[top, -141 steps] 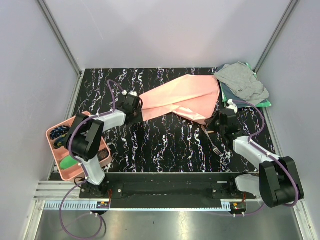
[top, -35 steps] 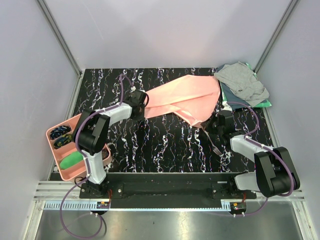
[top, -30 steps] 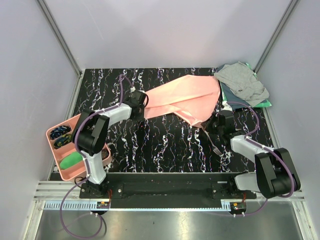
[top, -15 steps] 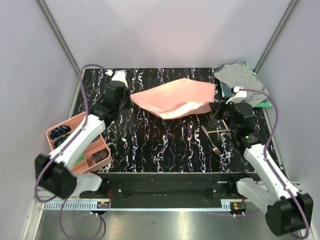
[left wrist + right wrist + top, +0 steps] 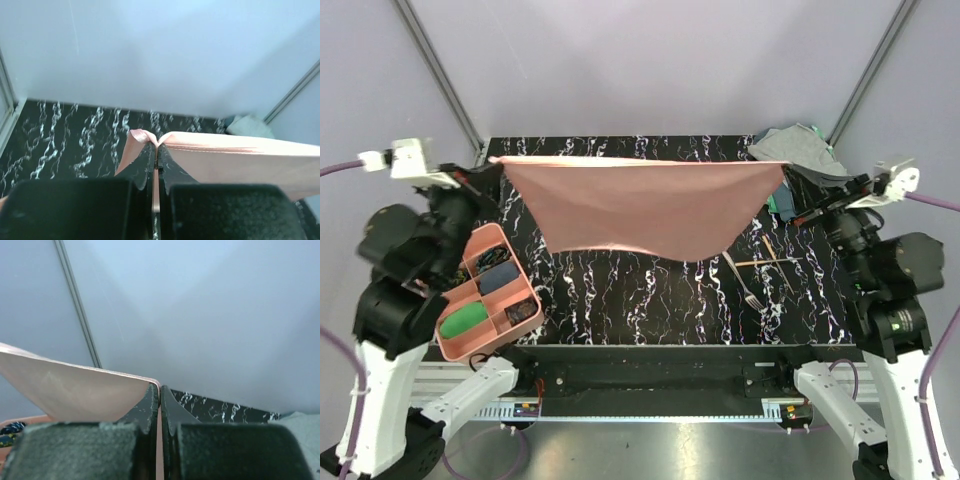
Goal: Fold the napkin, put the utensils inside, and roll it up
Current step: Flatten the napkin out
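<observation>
The salmon-pink napkin (image 5: 630, 210) hangs spread in the air above the table, pulled taut along its top edge between both raised arms. My left gripper (image 5: 495, 163) is shut on its left top corner, and the pinched cloth (image 5: 240, 160) shows at the tips of that gripper (image 5: 156, 145). My right gripper (image 5: 792, 175) is shut on the right top corner; the napkin (image 5: 70, 390) runs off to the left from its tips (image 5: 160, 387). The utensils lie on the black table below the napkin's right end: a silver fork (image 5: 742, 280) and thin sticks (image 5: 770, 255).
A pink compartment tray (image 5: 455, 350) holding small items stands at the table's left front. A grey cloth (image 5: 800, 145) lies over a green cloth (image 5: 778, 205) at the back right corner. Grey walls close in the table on three sides.
Both arms have risen high and swung apart. The napkin, which lay bunched on the table, now hangs stretched flat in the air between them.
</observation>
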You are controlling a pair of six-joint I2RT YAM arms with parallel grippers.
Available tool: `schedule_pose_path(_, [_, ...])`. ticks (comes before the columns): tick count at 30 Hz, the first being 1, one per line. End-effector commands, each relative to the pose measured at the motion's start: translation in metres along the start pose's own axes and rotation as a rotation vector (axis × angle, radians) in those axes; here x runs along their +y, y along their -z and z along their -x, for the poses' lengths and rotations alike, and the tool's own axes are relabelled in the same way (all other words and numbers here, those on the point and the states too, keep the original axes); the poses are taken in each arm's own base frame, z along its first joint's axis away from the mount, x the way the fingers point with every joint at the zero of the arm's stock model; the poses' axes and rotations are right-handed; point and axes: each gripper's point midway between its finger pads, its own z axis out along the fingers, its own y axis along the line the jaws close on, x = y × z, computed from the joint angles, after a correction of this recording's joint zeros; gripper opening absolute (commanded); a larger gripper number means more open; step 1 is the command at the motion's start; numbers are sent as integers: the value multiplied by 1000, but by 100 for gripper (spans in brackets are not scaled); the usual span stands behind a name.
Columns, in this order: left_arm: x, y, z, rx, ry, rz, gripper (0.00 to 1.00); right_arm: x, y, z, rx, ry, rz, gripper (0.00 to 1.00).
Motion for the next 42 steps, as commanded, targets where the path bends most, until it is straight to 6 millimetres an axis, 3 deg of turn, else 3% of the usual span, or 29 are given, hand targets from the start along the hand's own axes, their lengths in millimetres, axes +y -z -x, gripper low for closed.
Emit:
schedule_pose_path(1, [-7,12,35,-65,0,-25,0,2,-4,33,-33,-11,-21,0])
schedule_pose_path(4, [-16,-8,37,-50,-22,-38,0,-18,-25,26,-9,0,-102,0])
schedule_pose_path(7, [-16,-45,23,0,-73,4,0,-43,-56,-2,49,18,-186,0])
schedule_pose_path(8, [-14,-63,15,31,-91,32,0,-52,-71,-22,94,20,-203,0])
schedule_pose_path(10, [-3,-82,11,52,-99,72,0,-59,-88,-34,117,38,-206,0])
schedule_pose_path(11, [-6,-99,4,82,-94,45,0,-71,-102,-55,159,40,-240,0])
schedule_pose_path(13, [10,-117,5,88,-60,66,0,-78,-118,-60,162,55,-250,0])
schedule_pose_path(14, [8,-133,0,116,-45,35,0,-86,-129,-76,195,60,-265,0])
schedule_pose_path(16, [18,-148,2,119,-32,46,0,-91,-143,-72,183,67,-269,0])
schedule_pose_path(17, [17,-159,2,128,-30,32,0,-97,-151,-83,206,75,-274,0])
schedule_pose_path(21, [12,-174,16,95,-57,-2,0,-99,-170,-66,172,106,-270,0])
schedule_pose_path(25, [6,-166,36,46,-71,-18,0,-95,-171,-47,136,118,-256,0])
schedule_pose_path(30, [-3,-138,57,-7,-81,-52,0,-74,-152,-22,87,122,-184,0])
schedule_pose_path(31, [-7,-123,68,-40,-81,-66,0,-69,-146,-17,78,123,-169,0])
schedule_pose_path(33, [-6,-112,66,-52,-85,-70,0,-56,-130,-6,56,126,-127,0])
schedule_pose_path(34, [-5,-97,66,-66,-88,-70,0,-48,-117,9,26,155,-106,0])
schedule_pose_path(36, [-4,-81,68,-89,-99,-67,0,-37,-104,11,26,152,-63,0])
schedule_pose_path(39, [-3,-36,79,-154,-107,-65,0,-16,-75,34,-14,150,-10,0])
schedule_pose_path(42, [-7,-3,93,-210,-110,-77,0,-6,-56,53,-38,150,5,0])
